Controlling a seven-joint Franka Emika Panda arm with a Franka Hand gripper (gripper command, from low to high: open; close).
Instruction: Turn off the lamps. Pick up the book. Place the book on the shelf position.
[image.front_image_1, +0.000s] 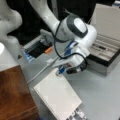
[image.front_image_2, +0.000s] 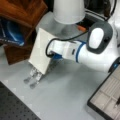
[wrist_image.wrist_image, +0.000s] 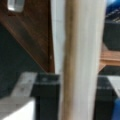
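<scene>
We see the gripper (image.front_image_2: 51, 55) clamped on the book's (image.front_image_2: 41, 50) edge, lifted off the desk (image.front_image_2: 70, 95); thin, light, fairly stiff.

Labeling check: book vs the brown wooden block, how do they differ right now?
The book is white and thin; the wooden block is dark reddish-brown and thick. The book sits tilted, off the table, at the gripper; the block rests on the table. The book has binding holes along one edge; the block shows grain. Both are rectangular and flat-faced.
</scene>
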